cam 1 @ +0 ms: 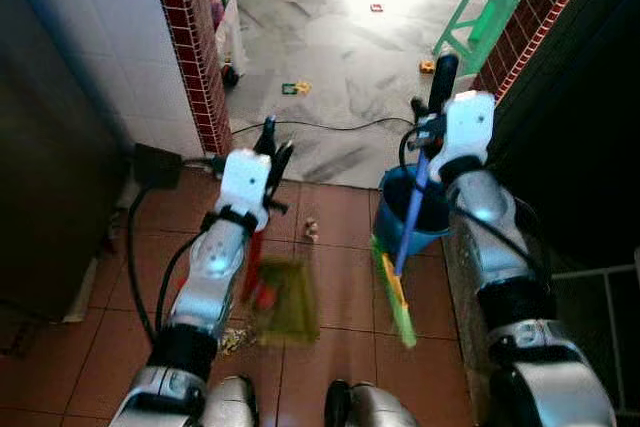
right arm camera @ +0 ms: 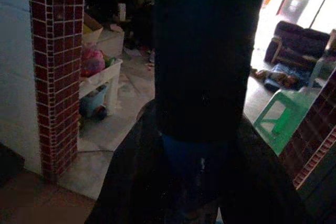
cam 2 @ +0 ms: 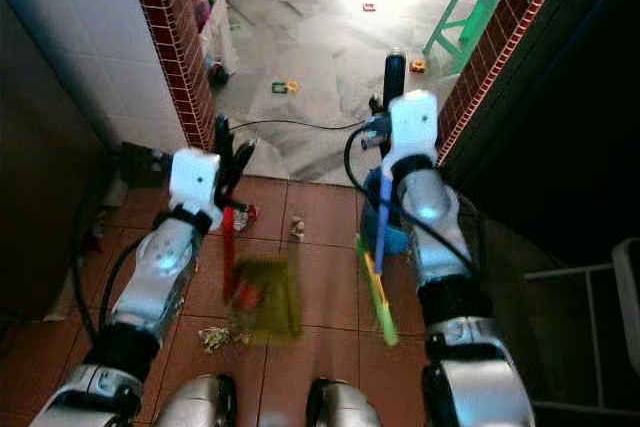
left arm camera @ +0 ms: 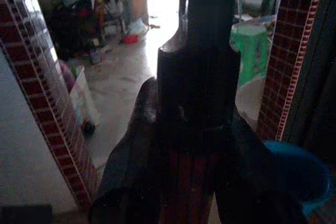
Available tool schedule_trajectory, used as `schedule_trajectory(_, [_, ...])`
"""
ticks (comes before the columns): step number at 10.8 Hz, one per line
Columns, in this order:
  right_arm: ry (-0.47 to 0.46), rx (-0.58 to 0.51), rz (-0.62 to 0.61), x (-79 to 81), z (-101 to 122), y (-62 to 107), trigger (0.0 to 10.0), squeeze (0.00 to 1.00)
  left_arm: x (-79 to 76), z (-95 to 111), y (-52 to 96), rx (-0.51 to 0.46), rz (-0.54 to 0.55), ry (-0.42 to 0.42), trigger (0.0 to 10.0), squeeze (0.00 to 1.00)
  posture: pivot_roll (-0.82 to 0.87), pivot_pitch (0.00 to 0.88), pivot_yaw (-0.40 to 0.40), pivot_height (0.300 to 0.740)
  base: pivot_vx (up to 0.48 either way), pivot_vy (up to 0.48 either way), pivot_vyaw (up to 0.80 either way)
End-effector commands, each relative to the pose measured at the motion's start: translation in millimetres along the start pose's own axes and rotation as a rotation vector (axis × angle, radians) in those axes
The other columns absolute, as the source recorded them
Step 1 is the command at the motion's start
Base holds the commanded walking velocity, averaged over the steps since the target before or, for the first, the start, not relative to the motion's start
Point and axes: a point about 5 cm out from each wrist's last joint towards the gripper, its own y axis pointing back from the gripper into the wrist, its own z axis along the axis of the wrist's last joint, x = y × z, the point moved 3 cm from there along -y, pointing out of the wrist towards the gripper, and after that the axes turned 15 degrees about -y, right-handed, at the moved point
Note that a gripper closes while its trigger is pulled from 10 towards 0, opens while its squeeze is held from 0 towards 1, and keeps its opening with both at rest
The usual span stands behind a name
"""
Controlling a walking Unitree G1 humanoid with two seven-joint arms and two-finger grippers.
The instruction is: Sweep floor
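Scraps of litter [cam 1: 232,340] lie on the red floor tiles [cam 1: 340,217] nearest the robot, beside a blurred yellow-green dustpan [cam 1: 285,299]. Its red handle [cam 2: 229,247] rises into the left gripper [cam 1: 270,152], fingers clamped on it. Right gripper [cam 1: 432,117] is closed round the blue broom handle [cam 1: 412,212], the green broom head [cam 1: 395,297] low over the tiles. Behind the broom stands a blue bucket [cam 1: 435,222]. Farther off, a black cable [cam 1: 330,125] crosses grey floor toward a green stool [cam 1: 485,12].
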Motion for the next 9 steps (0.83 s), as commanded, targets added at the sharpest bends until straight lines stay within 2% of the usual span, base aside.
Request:
schedule_trajectory(1, [-0.026,-0.006,-0.009,-0.6,3,-1.5,10.0,0.00,-3.2,15,-4.1,-0.060,-0.004,0.024,10.0,0.00,0.02,0.100,-0.060,0.740,0.000,0.000,0.00])
schedule_trajectory(3, [-0.158,0.058,-0.068,-2.7,-8,-2.3,10.0,0.00,-6.9,15,-5.7,-0.044,0.012,0.085,10.0,0.00,0.02,0.099,-0.062,0.740,0.000,0.000,0.00])
schedule_trajectory(4, [-0.307,0.082,-0.089,-1.4,-10,-5.0,10.0,0.00,-9.1,19,-8.6,-0.047,0.014,0.105,10.0,0.00,0.02,0.099,-0.062,0.740,0.000,0.000,0.00])
schedule_trajectory(5, [-0.398,0.053,-0.062,2.9,-1,-9.0,10.0,0.00,-9.7,21,-10.2,-0.048,0.013,0.108,10.0,0.00,0.02,0.094,-0.063,0.740,0.000,0.000,0.00])
schedule_trajectory(6, [-0.448,0.028,-0.024,8.3,11,-12.8,10.0,0.00,-9.7,20,-10.1,-0.045,0.012,0.112,10.0,0.00,0.02,0.094,-0.060,0.740,0.000,0.000,0.00])
schedule_trajectory(7, [-0.516,0.034,0.102,25.0,25,-17.3,10.0,0.00,-16.9,17,-9.3,-0.029,-0.014,0.122,10.0,0.00,0.01,0.095,-0.054,0.740,0.000,0.000,0.00])
schedule_trajectory(9, [-0.607,0.069,0.194,34.9,27,-15.7,10.0,0.00,-19.6,17,-9.4,-0.032,-0.016,0.125,10.0,0.00,0.00,0.097,-0.059,0.740,0.000,0.000,0.00])
